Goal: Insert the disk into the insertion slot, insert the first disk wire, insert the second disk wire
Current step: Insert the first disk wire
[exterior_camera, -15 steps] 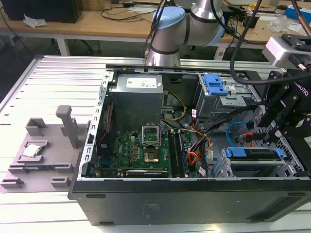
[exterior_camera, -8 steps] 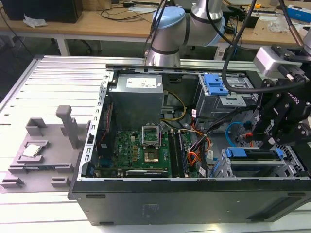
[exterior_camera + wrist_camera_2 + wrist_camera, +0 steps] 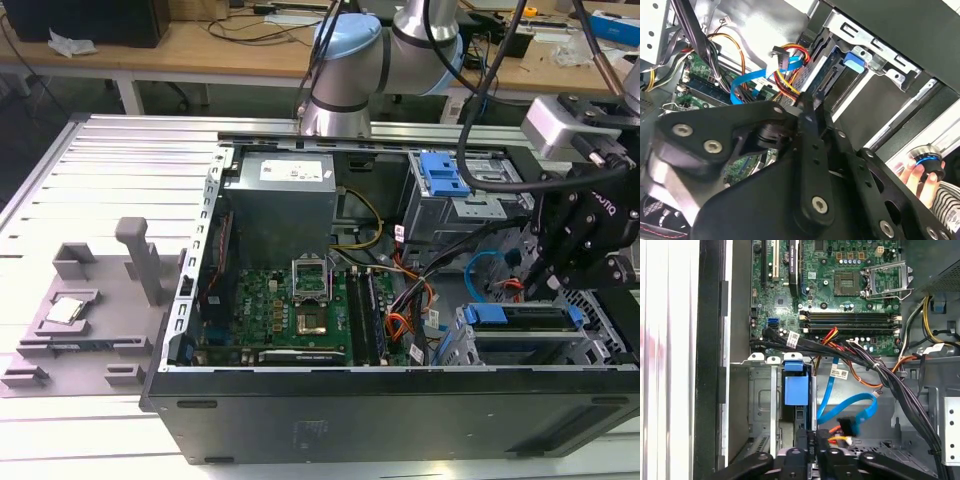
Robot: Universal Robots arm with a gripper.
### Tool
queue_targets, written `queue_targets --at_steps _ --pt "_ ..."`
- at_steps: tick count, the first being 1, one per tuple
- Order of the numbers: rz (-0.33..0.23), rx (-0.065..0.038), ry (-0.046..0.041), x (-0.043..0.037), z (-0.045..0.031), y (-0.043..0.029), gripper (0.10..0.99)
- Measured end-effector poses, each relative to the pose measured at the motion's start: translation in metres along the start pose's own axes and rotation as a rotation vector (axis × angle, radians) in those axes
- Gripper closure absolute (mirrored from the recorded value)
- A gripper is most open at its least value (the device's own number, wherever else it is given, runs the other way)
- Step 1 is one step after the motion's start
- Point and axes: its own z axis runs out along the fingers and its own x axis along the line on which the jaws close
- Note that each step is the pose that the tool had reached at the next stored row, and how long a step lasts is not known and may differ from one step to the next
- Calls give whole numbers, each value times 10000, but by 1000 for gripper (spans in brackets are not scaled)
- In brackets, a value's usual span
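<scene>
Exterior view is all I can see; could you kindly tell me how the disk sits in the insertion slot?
Observer: In the second wrist view the disk lies inside the insertion slot, its connector edge turned towards the gripper.
Operator: Thank you. Is anything plugged into it?
Observer: Not that I can see. In the first wrist view the second disk wire ends in a dark plug lying apart from the disk, near the gripper.
Operator: And the other wire?
Observer: The first disk wire lies right beside that plug, in the same view.
</scene>
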Motion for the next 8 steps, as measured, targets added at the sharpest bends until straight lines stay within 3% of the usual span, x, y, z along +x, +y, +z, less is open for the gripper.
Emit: queue_targets --at_steps 1,6,8 --pt "1 0 6 0 0 0 918" --pt "3 -1 42 0 -1 -9 922" --pt "2 -20 45 -2 7 -94 922"
